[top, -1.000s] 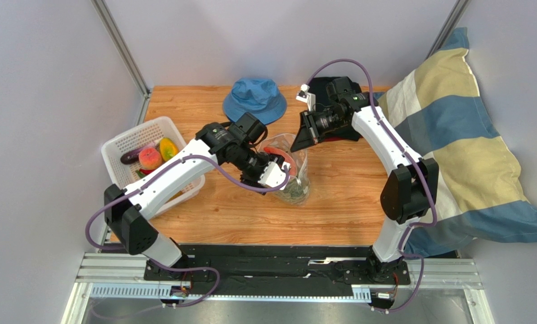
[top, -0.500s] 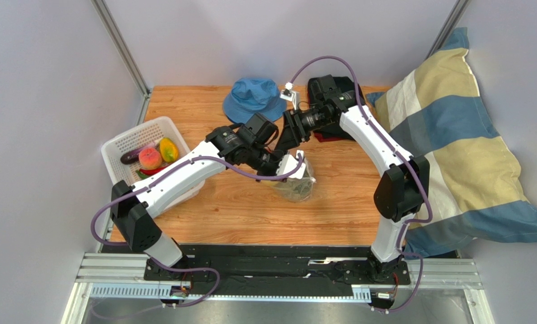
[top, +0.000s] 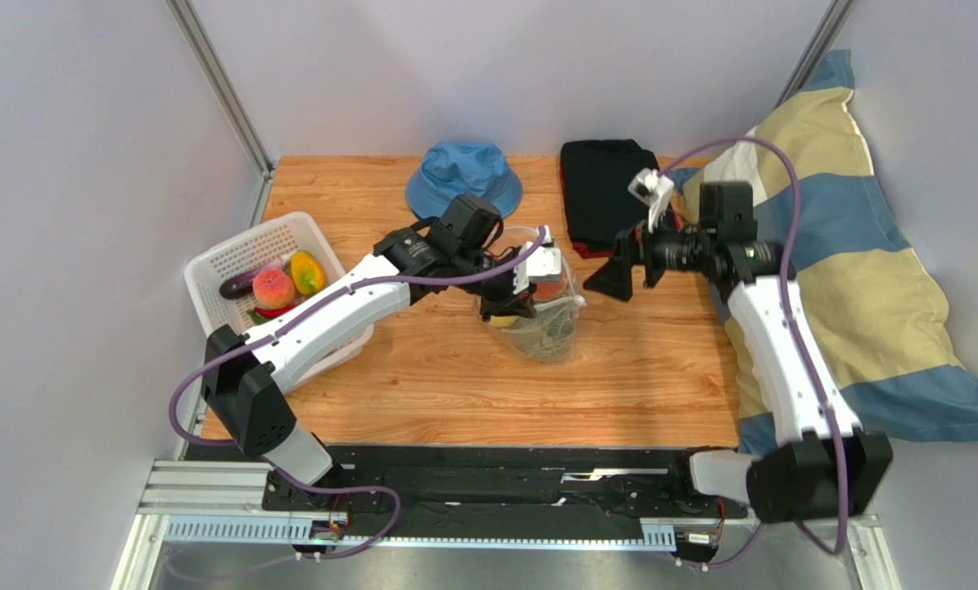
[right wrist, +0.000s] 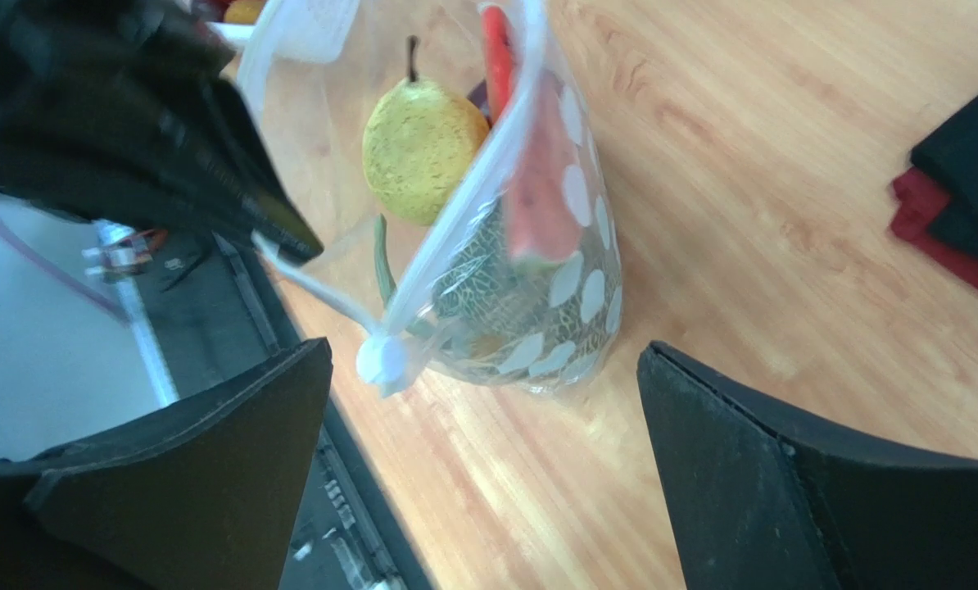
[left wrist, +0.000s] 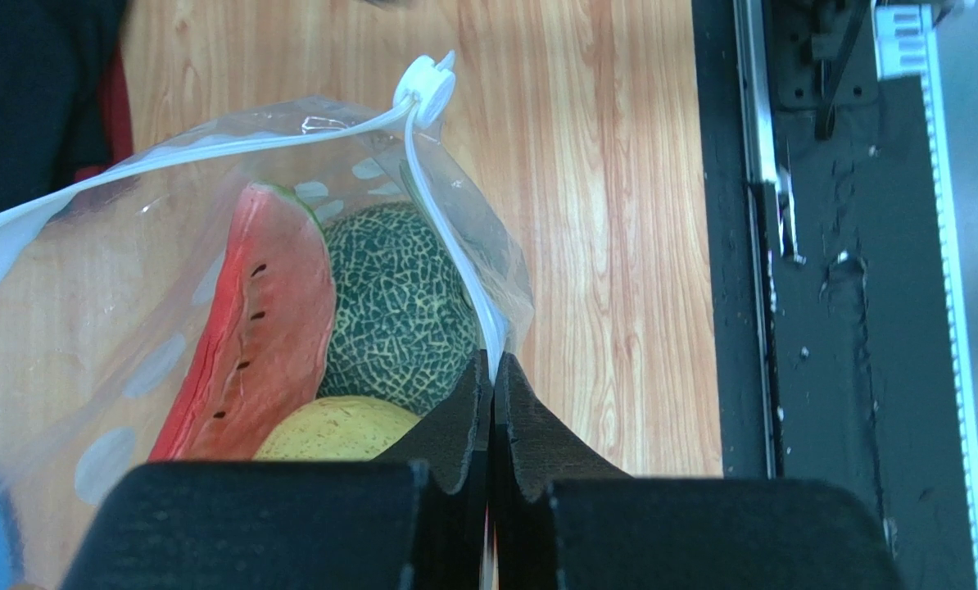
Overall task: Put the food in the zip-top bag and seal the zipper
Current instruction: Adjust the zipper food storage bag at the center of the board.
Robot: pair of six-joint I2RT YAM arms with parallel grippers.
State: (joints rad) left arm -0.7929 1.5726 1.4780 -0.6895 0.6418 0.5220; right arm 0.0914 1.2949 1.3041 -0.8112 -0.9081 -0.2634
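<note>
Pinched together, the left fingers (left wrist: 463, 418) clamp the zipper (left wrist: 451, 246) of the zip-top bag (top: 546, 332), which stands near the middle of the table (top: 433, 393). Far to the left, a white basket (top: 217, 264) holds more toy fruit (top: 274, 289). The bag's mouth gapes open, with the white slider (left wrist: 426, 80) at the strip's end. Inside lie a watermelon slice (left wrist: 260, 332), a netted green melon (left wrist: 396, 307) and a yellow pear (right wrist: 420, 135). Just right of the bag, the right fingers (right wrist: 765, 479) are spread wide, touching nothing. A striped pillow (top: 851, 283) lies at the far right.
</note>
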